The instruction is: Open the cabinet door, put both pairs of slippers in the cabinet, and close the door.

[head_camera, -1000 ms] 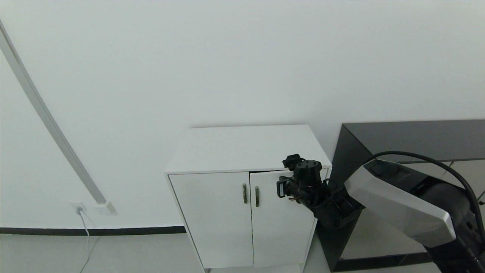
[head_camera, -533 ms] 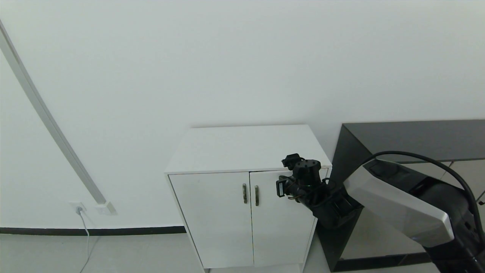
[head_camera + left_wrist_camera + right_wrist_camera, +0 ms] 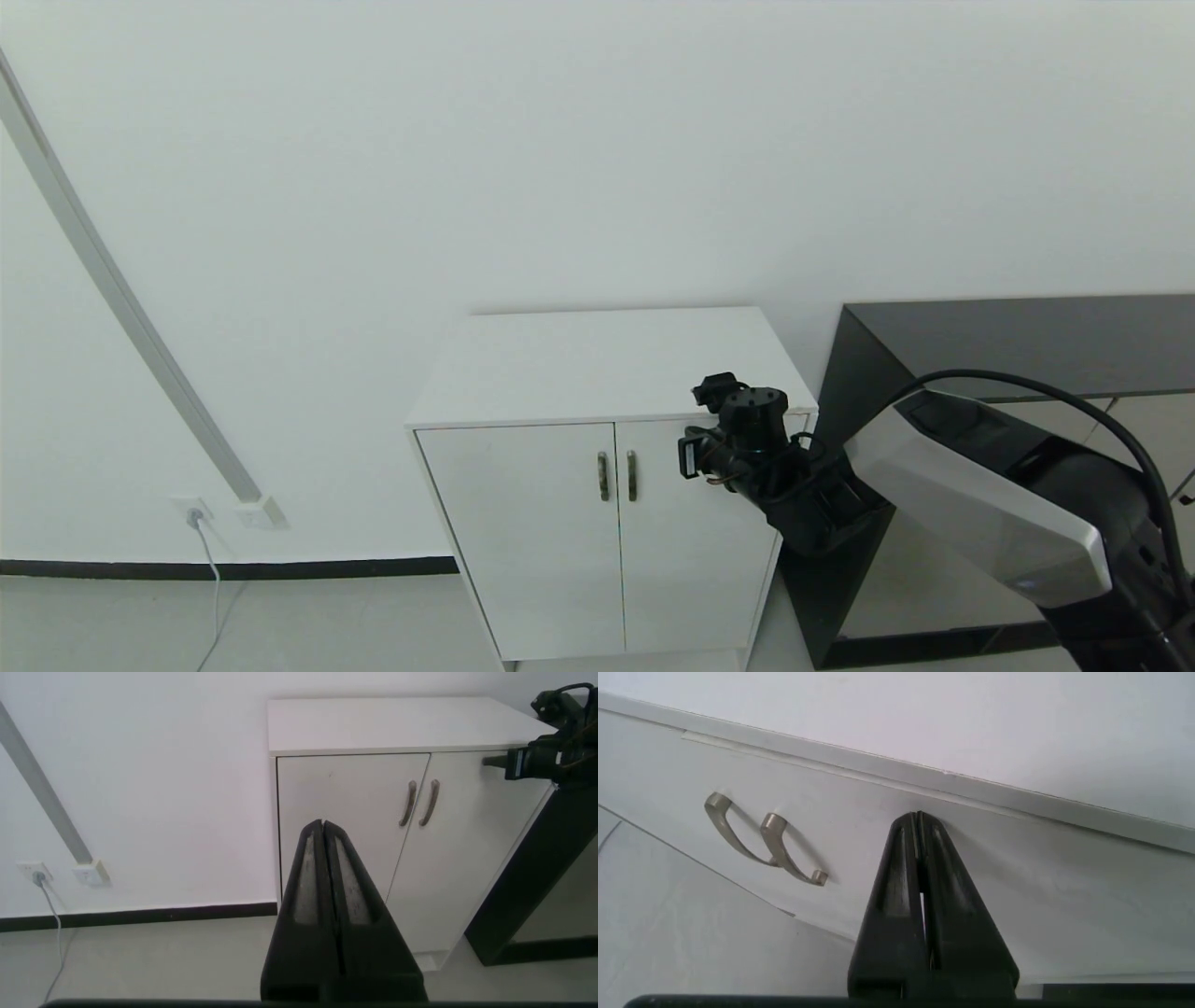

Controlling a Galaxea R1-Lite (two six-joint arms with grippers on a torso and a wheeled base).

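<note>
The white cabinet stands against the wall with both doors flush; their two metal handles meet at the middle seam. My right gripper is shut with nothing in it, its tips at the top of the right door, to the right of the handles. The right wrist sits just in front of that door's upper right part. My left gripper is shut and empty, hanging some way back from the cabinet and facing the left door.
A black sideboard adjoins the cabinet on its right. A wall socket with a plugged-in cable and a slanted white conduit are on the wall to the left. Pale open floor lies before the cabinet.
The right door, slightly ajar a second ago with a dark gap under the top, now sits flush. My right wrist has shifted a little left and toward the door.
</note>
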